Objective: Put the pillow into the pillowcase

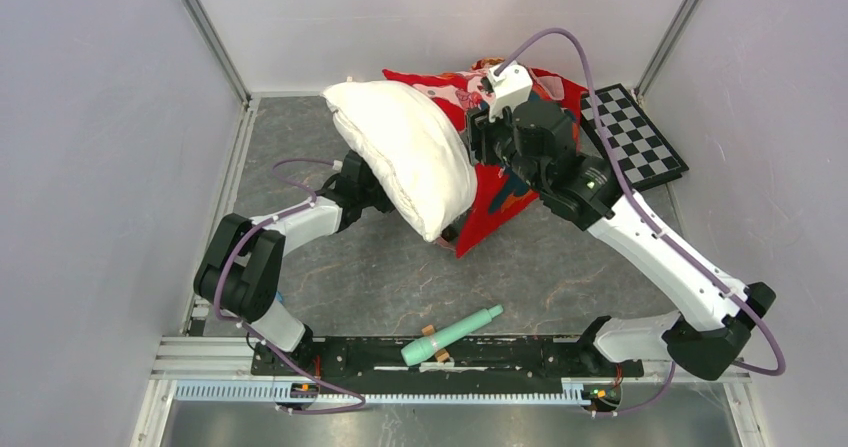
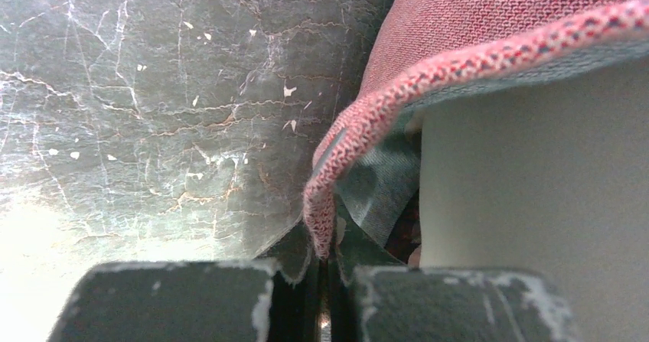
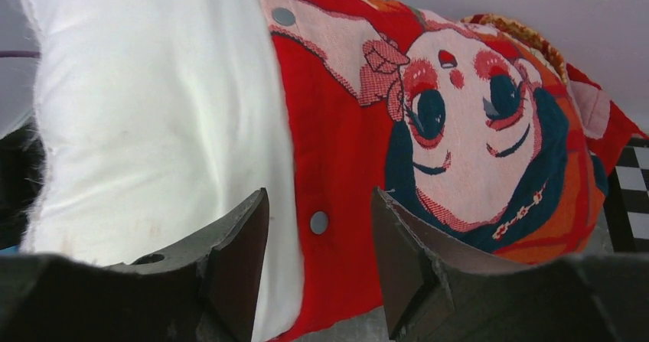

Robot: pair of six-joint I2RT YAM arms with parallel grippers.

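The white pillow [image 1: 400,152] lies tilted at the back middle, its right part inside the red pillowcase [image 1: 500,192]. The left arm reaches under the pillow, so its gripper is hidden in the top view. In the left wrist view my left gripper [image 2: 327,262] is shut on the pillowcase's pinkish hem [image 2: 329,181], with the pillow [image 2: 536,204] at right. My right gripper [image 3: 320,242] is open, its jaws astride the pillowcase's opening edge [image 3: 329,166] with a grey snap button. The pillow [image 3: 153,112] is at left and the cartoon face [image 3: 474,128] at right. In the top view the right gripper [image 1: 478,139] sits over that edge.
A black-and-white checkerboard [image 1: 635,135] lies at the back right, partly under the pillowcase; it also shows in the right wrist view [image 3: 631,197]. A teal cylinder [image 1: 450,335] lies near the front rail. Grey walls close in the left, back and right.
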